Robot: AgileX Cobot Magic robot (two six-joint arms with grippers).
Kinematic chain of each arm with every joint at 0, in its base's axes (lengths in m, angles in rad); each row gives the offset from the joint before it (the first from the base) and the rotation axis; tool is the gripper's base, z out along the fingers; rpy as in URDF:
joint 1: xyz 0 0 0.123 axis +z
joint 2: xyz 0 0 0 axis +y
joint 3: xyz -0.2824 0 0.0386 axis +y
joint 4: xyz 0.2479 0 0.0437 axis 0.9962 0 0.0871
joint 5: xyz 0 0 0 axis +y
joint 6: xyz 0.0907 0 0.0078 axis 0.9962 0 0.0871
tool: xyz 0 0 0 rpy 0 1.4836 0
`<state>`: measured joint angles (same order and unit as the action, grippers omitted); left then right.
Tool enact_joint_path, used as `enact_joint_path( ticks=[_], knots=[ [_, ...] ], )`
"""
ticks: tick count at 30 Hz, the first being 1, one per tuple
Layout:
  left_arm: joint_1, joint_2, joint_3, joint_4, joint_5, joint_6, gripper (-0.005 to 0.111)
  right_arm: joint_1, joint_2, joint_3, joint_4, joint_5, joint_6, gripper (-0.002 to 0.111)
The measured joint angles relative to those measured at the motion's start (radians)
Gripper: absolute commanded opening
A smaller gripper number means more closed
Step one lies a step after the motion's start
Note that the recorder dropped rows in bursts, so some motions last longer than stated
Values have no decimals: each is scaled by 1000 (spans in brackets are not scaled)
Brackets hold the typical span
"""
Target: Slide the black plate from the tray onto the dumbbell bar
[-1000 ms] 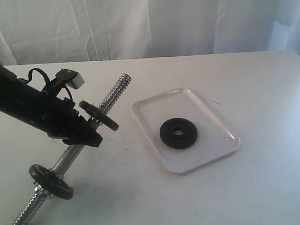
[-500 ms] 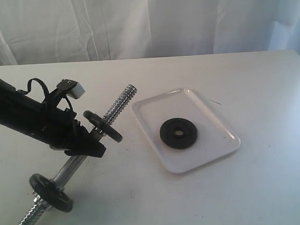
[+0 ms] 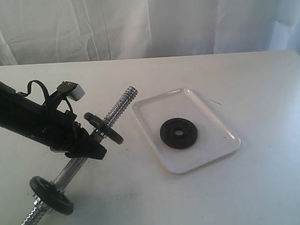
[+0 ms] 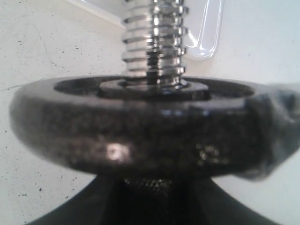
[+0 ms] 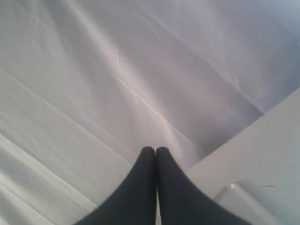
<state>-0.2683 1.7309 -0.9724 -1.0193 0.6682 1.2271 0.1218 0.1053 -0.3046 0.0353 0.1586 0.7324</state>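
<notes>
On the right half of the white table (image 3: 253, 187), the tray (image 3: 210, 121) lies flat, set at a slant to the table's edges. The black plate (image 3: 187, 136) lies flat near the middle of the tray's floor, clear of the rim all round, with nothing touching it. It is not yet on the dumbbell bar (image 3: 118, 108).

Well to the left of the tray, a black arm reaches in from the left edge of the exterior view. Its left gripper (image 3: 86, 142) is clamped on the bar's smooth middle, between 2 other black discs already threaded on it. The bar is held tilted. Its free threaded end points up and toward the tray's far left corner, near it but apart. The opposite end slopes down to the bottom left, where the picture's edge cuts off its tip.

The upper disc (image 3: 104, 128) sits just past the gripper on the side of the free end. The lower disc (image 3: 51, 188) sits near the low end. The left wrist view shows the upper disc close and blurred, with coarse thread rising out of its hole and a corner of the tray beyond.

The right gripper (image 5: 155, 151) shows only in its own wrist view. Its 2 fingers are pressed together at the tips with nothing between them, aimed at the white curtain (image 3: 161, 22) behind the table.
</notes>
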Motion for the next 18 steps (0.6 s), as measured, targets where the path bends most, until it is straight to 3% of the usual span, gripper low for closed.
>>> enact_joint_path(
  ticks=[9,13,16,18],
  knots=[
    [0,0,4,-6,-6,3,0,105,605,-572,56,468,-732,0],
    [0,0,4,-7,-10,3,0,108,888,-804,109,593,-945,2],
    [0,0,4,-7,-13,3,0,108,1077,-934,133,634,-1032,16],
    [0,0,4,-7,-17,3,0,108,1178,-990,172,659,-1100,35]
  ],
)
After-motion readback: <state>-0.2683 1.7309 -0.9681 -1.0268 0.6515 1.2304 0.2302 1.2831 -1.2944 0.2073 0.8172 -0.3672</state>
